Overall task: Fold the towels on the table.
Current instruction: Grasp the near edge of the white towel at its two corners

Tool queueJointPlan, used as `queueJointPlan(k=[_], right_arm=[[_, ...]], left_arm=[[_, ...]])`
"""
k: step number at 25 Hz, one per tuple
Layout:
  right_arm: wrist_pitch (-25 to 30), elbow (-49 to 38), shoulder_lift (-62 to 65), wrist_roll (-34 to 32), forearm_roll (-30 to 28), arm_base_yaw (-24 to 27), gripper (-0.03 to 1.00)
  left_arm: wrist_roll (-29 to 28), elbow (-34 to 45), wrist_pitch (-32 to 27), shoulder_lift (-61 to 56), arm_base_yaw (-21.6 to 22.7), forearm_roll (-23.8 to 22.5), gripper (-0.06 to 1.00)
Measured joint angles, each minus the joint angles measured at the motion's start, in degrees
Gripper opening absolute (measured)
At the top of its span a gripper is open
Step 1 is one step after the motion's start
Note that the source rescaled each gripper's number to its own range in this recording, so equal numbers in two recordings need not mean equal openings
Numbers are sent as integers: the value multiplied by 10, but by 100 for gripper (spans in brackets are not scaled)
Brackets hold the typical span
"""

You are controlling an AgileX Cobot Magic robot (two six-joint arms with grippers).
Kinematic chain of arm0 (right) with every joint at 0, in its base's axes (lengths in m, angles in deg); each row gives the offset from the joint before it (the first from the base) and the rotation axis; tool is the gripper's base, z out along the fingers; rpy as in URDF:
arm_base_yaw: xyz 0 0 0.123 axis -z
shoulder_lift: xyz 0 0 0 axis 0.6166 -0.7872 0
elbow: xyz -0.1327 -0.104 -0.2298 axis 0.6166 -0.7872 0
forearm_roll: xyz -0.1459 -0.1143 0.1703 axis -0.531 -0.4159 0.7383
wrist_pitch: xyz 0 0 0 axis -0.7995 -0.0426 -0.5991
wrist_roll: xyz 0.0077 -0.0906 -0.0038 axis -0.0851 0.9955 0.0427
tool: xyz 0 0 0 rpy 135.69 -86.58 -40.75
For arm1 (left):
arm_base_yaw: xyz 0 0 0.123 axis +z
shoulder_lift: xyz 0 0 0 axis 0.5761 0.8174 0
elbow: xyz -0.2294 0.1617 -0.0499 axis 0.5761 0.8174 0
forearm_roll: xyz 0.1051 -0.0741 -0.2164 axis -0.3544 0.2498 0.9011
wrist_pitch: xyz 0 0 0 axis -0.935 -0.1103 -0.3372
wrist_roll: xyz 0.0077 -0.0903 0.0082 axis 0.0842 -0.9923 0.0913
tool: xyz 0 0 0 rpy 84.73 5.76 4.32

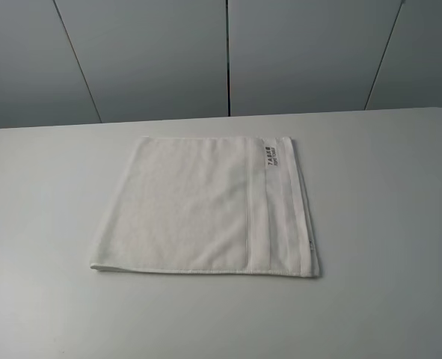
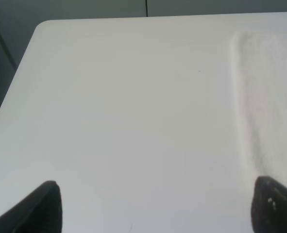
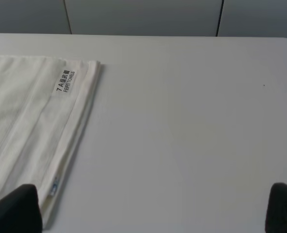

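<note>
Folding appears partly done: the towel (image 1: 198, 206) is laid flat near the middle of the table (image 1: 41, 224). Stacked layers can be made out along its hemmed side, where a stitched seam is run beside the grey-lettered label (image 1: 271, 156), which is turned toward the table's far edge. At least one fold is judged to be made; whether a further halving is wanted cannot be told. Nothing is held. The left gripper (image 2: 160, 208) is carried above bare table with its jaws spread wide, one fingertip seen against the towel's edge. The right gripper (image 3: 148, 208) is likewise spread wide above the table, empty. Neither is caught by the high camera.
</note>
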Motion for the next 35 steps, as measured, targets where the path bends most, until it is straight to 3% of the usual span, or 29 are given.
queueJointPlan(k=[9, 16, 20, 24, 29, 35], right_arm=[[28, 27, -61, 0, 15, 0, 100], [-8, 87, -188, 17, 18, -14, 100], [-27, 125, -267, 31, 20, -18, 100], [-50, 176, -346, 60, 40, -19, 100], [-57, 246, -458, 110, 75, -19, 100], [-59, 333, -583, 197, 160, -19, 100]], left_arm=[[2, -17, 5, 7, 0, -4, 100], [5, -42, 26, 111, 0, -8, 100], [36, -71, 44, 186, 0, 3, 100], [100, -110, 75, 270, 0, 56, 100], [212, -169, 98, 395, 0, 166, 100], [345, -249, 109, 543, 0, 299, 100]])
